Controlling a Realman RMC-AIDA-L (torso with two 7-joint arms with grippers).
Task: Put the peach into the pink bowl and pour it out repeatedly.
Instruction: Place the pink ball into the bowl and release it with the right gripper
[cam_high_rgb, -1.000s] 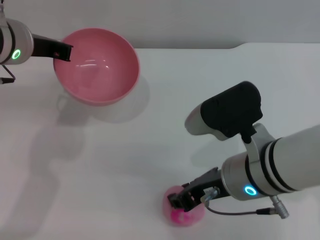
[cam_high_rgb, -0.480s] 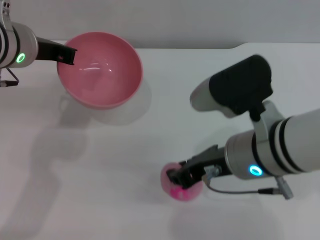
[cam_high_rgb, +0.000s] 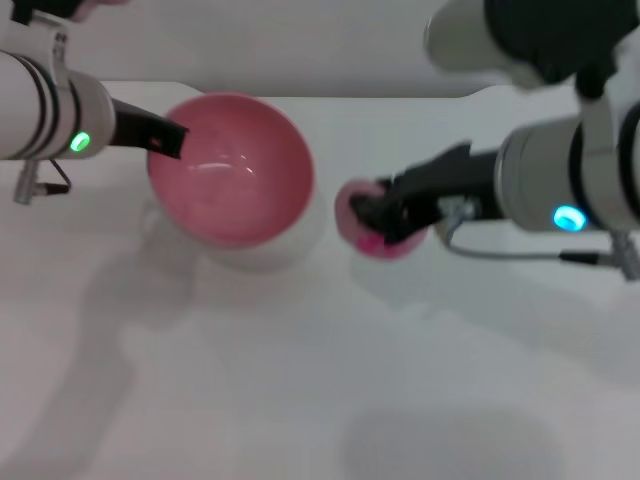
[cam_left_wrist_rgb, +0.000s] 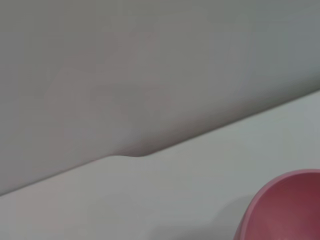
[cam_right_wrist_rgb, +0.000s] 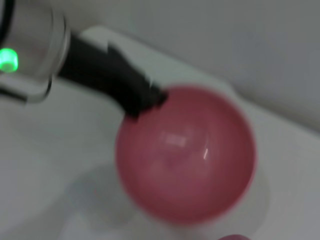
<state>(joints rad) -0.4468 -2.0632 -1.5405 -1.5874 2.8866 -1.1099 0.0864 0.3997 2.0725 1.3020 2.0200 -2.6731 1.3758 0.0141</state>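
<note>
Since the earlier frames we have carried the peach (cam_high_rgb: 372, 226) from the lower middle of the head view up to its centre, while the pink bowl (cam_high_rgb: 232, 168) has come rightward to meet it. The peach sits clamped in our right gripper (cam_high_rgb: 372, 214), off the white table (cam_high_rgb: 300, 380), just right of the bowl's rim. Our left gripper (cam_high_rgb: 168, 139) pinches the bowl's upper-left rim. The bowl's open mouth lies directly left of the peach, so we judge a short leftward move remains.
</note>
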